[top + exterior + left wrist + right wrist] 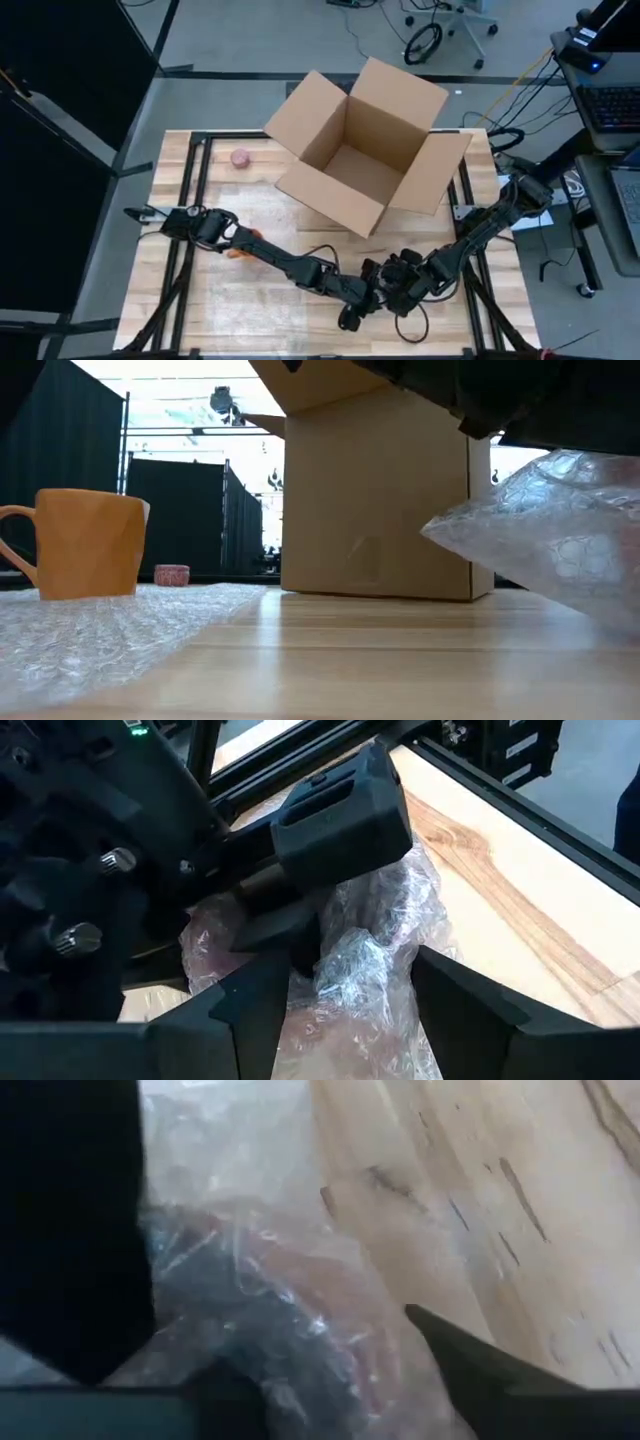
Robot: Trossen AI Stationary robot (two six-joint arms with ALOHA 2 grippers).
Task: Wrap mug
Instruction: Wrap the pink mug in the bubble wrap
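The orange mug (85, 545) stands upright on a clear bubble-wrap sheet (110, 630) at the table's near left. In the high view my left arm covers most of the mug (237, 251). To the right, a separate piece of bubble wrap is bunched and raised off the table. Both grippers meet there, near the front edge. My right gripper (290, 935) is open around the bunch. My left gripper (345, 1020) is open, one finger on each side of the bunch; I cannot tell whether it touches it. My right gripper has the bunched bubble wrap (330, 955) between its two fingers, several crumpled layers together. The fingers slant down onto it from the table's right. That bunch is separate from the mug's sheet, which lies on the table.
An open cardboard box (365, 150) stands at the far middle of the table, its flaps spread wide. A small pink object (240, 158) lies at the far left. Bare wood (300, 225) shows between the box and the arms.
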